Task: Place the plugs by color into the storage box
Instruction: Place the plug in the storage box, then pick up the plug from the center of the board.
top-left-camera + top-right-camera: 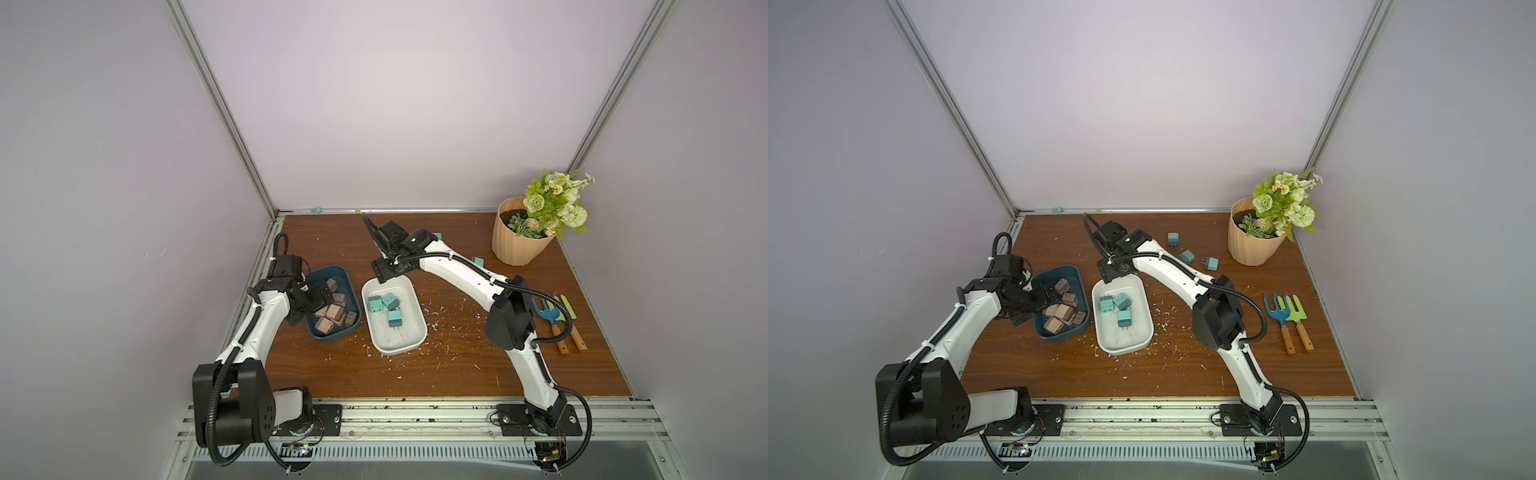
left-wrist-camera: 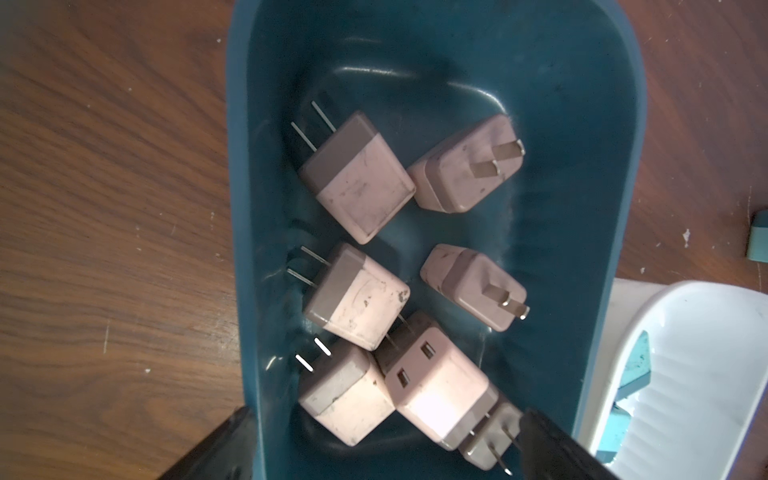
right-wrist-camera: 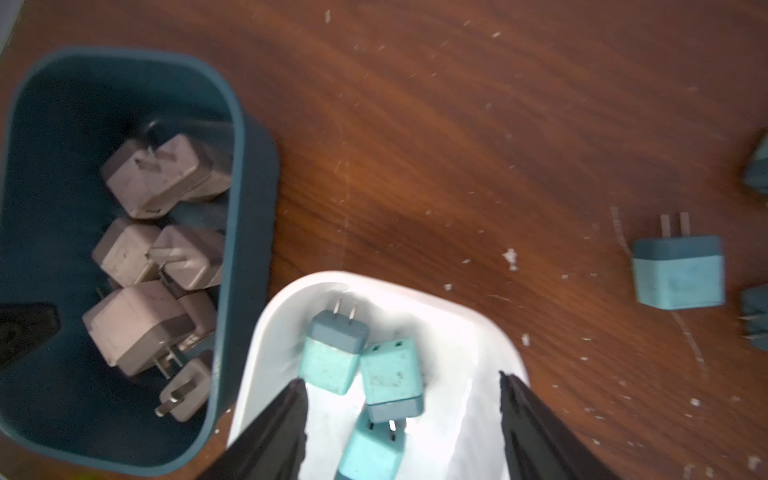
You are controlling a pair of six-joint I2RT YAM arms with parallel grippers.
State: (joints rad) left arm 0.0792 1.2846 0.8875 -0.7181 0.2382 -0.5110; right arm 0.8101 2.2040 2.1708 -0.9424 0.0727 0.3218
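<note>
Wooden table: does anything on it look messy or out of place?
Yes: small white scraps litter the brown wooden table around the white oval tray, and three turquoise cube plugs lie loose near the ribbed tan flowerpot, outside any tray.

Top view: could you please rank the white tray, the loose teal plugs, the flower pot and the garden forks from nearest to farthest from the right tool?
1. white tray: its far end lies right under the right tool.
2. loose teal plugs: to its right, short of the pot.
3. flower pot: far right corner.
4. garden forks: right edge, closer to the robot's base.
</note>
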